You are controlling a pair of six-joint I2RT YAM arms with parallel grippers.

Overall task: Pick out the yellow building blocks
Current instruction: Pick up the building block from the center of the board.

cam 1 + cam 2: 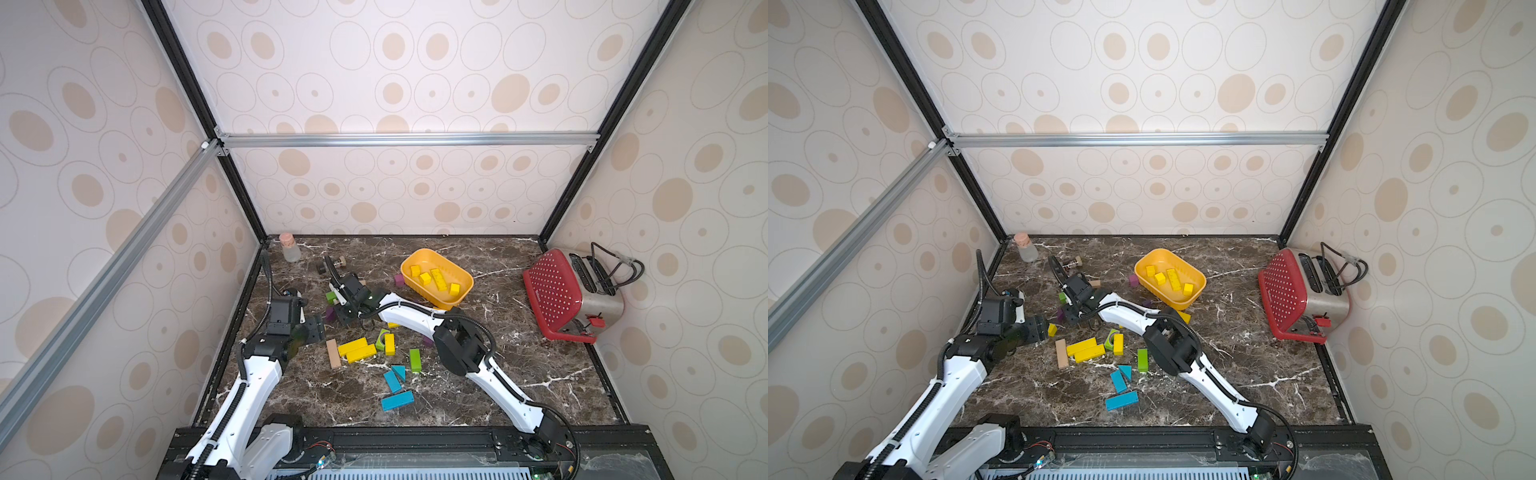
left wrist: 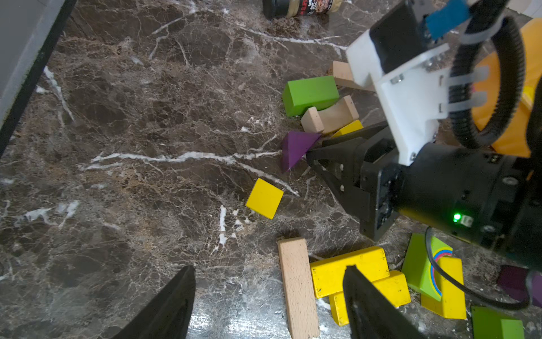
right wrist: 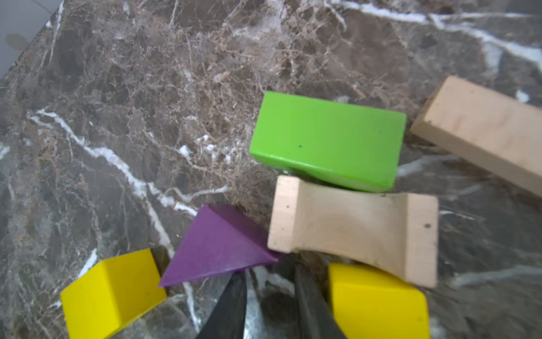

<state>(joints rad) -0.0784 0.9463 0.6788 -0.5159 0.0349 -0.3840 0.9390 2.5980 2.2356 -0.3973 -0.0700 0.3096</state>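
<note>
Yellow painted wood, sort part done: the orange-yellow tub (image 1: 424, 294) holds four of the yellow building blocks (image 1: 438, 279), three small and one long bar, and nothing else. It sits behind the right tool (image 3: 268, 277), past its wrist. That tool has its jaws drawn together on nothing, with bare desk (image 3: 146, 88) showing in the slit and its tips low in the clutter. A yellow block (image 3: 378, 302) lies just beside one fingertip, outside the jaws, touching a curved plain-wood piece (image 3: 352, 226). Its long axis cannot be told, as part of it is cut off. On the tool's other side, past a purple wedge (image 3: 217, 246), sits a yellow cube (image 3: 111, 293), free all round. The left tool (image 2: 269, 268) has its jaws wide apart and empty above the desk, with that cube straight ahead and open desk between. Two yellow bars (image 1: 357, 349) lie touching side by side below one finger (image 2: 372, 299), long axes running roughly from finger to finger. Judgement: the right arm is nearer the hemmed-in block but must part its jaws and shift sideways. The left arm looks better placed for the cube.
</note>
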